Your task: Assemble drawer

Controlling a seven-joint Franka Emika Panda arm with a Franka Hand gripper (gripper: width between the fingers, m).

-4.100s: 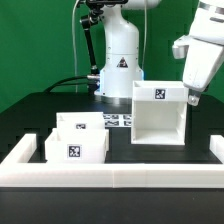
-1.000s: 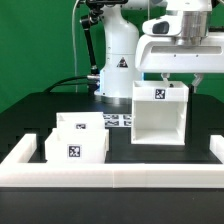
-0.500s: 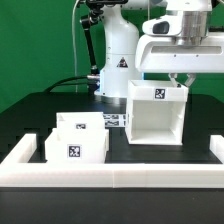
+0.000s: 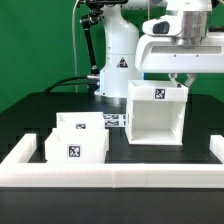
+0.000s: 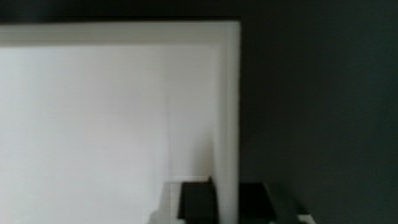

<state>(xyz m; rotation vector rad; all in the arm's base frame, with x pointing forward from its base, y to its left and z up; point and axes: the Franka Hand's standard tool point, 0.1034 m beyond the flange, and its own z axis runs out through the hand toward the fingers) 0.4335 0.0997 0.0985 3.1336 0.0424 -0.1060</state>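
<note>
The white drawer housing (image 4: 155, 115) stands upright on the black table, open side up, with a tag on its front. My gripper (image 4: 180, 82) is at its top edge on the exterior view's right. In the wrist view the two dark fingers (image 5: 196, 200) stand on either side of the housing's thin white wall (image 5: 228, 110), and the gripper (image 5: 231, 200) is closed on it. Two small white trays, the nearer (image 4: 72, 146) and the farther (image 4: 82, 122), each tagged, sit together at the exterior view's left.
A long low white border wall (image 4: 110, 175) runs along the front and up both sides. The marker board (image 4: 116, 120) lies flat between the trays and the housing. The arm's white base (image 4: 118, 65) stands behind, with a cable at the back left.
The gripper came from the right of the housing to over its top edge. Within the last second the housing shifted slightly toward the exterior view's left with the gripper on its wall.
</note>
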